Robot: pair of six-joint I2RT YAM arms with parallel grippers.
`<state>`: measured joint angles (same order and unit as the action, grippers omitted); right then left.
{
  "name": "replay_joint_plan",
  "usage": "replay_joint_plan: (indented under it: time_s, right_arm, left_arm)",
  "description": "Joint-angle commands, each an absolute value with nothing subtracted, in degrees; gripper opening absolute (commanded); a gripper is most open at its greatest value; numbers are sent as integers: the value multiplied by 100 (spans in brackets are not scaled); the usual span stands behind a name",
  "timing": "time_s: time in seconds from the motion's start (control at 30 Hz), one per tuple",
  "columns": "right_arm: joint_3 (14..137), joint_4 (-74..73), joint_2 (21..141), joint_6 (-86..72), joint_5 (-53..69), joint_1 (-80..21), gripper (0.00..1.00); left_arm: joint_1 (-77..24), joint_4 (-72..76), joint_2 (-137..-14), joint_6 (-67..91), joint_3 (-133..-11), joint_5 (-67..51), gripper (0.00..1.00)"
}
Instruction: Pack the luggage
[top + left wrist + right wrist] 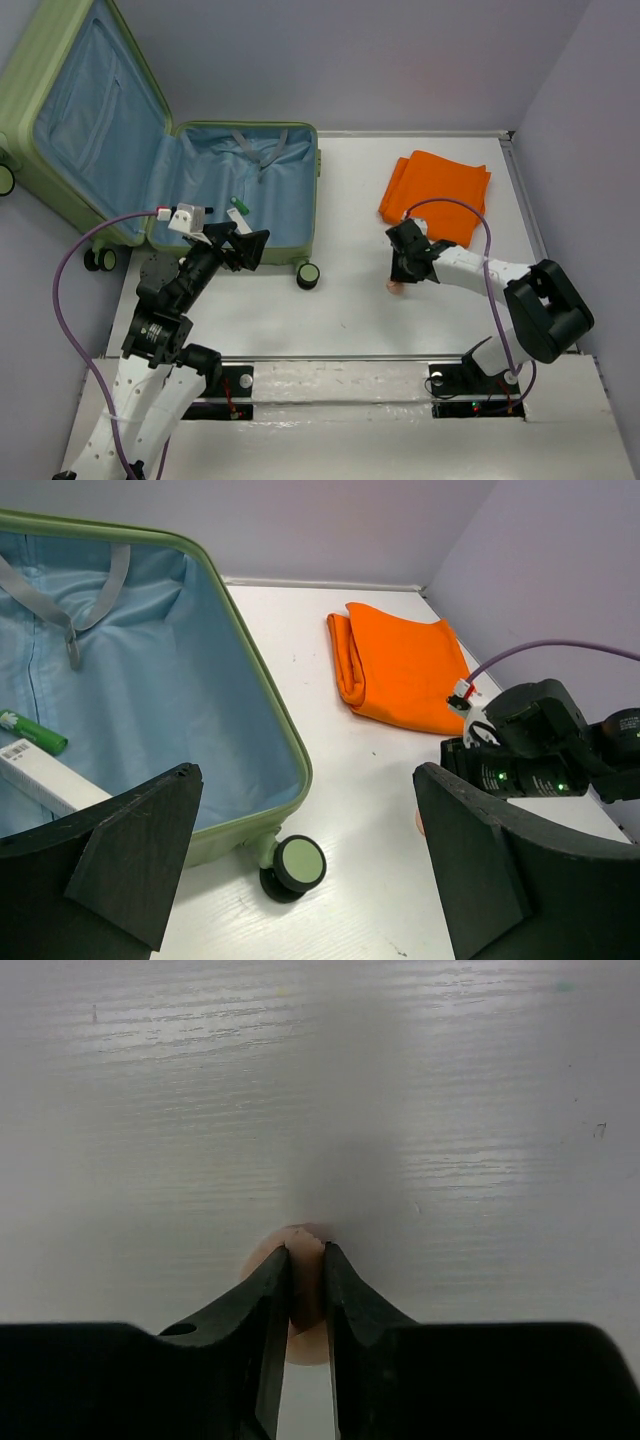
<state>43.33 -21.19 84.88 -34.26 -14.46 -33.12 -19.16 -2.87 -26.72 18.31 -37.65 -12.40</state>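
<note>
Now | R end effector (305,1252) pinches pink obj (305,1335) (on table (450,1080)) | luggage (200,180) open

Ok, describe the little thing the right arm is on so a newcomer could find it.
Find the open green luggage on the left, then cross right to the folded orange cloth. Just nearer the arms, the right end effector pinches a small peach-coloured object: rounded, pale, far smaller than the cloth.

Orange cloth (437,192) and peach object (396,289) sit on table (350,310).
</note>
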Motion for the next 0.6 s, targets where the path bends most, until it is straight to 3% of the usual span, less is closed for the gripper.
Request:
replay_joint_plan:
  time_s: [0.0,0.07,0.2,0.3,0.47,0.5,0.57]
  right_arm:
    - [4411,-1951,8420,-3419,-1275,-3357,14]
    - [4500,-1873,8298,-3349,-1205,-3357,7]
    - [4824,-1205,7814,-3103,-458,-3472,7]
    - [5833,-1002,8076,-3050,-45,-3699,7]
    - [8240,-695,9568,-3058,693,-4297,7]
    - [9088,-712,10215,-3102,1042,-4359,29]
    - [9771,-922,10712,-3103,1195,-4359,57]
  left_arm:
    - [-1934,-61,-2593,1810,-3885,-1301,99]
    - [-1942,-53,-2584,1811,-3885,-1301,99]
    - [-1942,-44,-2584,1819,-3894,-1318,99]
    - [-1934,-35,-2575,1828,-3885,-1310,99]
    - [-1907,-53,-2549,1828,-3885,-1196,99]
    - [-1899,-70,-2549,1828,-3893,-1134,99]
    - [-1881,-114,-2540,1811,-3911,-1099,99]
